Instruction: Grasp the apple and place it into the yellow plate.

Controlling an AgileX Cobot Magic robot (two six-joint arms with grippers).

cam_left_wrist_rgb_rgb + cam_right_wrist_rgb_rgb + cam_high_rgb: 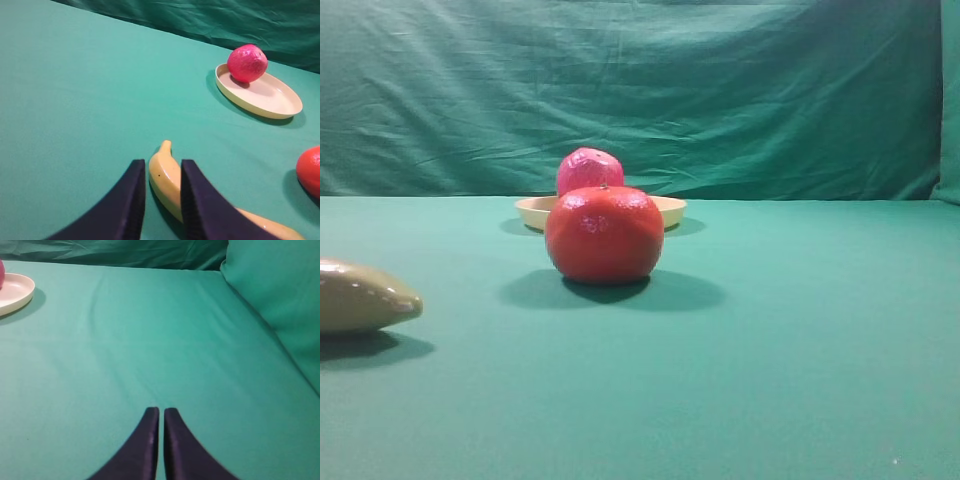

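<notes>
The dark crimson-pink apple [588, 168] rests in the pale yellow plate [672, 210] at the back of the table, partly hidden behind the orange-red fruit. In the left wrist view the apple [247, 63] sits at the far end of the plate [272, 100]. My left gripper [162, 166] is a little open and empty, low over the table, well short of the plate. My right gripper [161, 411] is shut and empty over bare cloth; the plate's rim [12, 290] and a sliver of the apple [1, 274] show far left. Neither gripper shows in the exterior view.
An orange-red dimpled fruit [604, 234] stands in front of the plate; it shows at the right edge of the left wrist view [310, 170]. A beige-yellow oblong fruit [360, 295] lies at the left, under my left gripper's fingers [165, 175]. Green cloth backdrop [720, 90] rises behind.
</notes>
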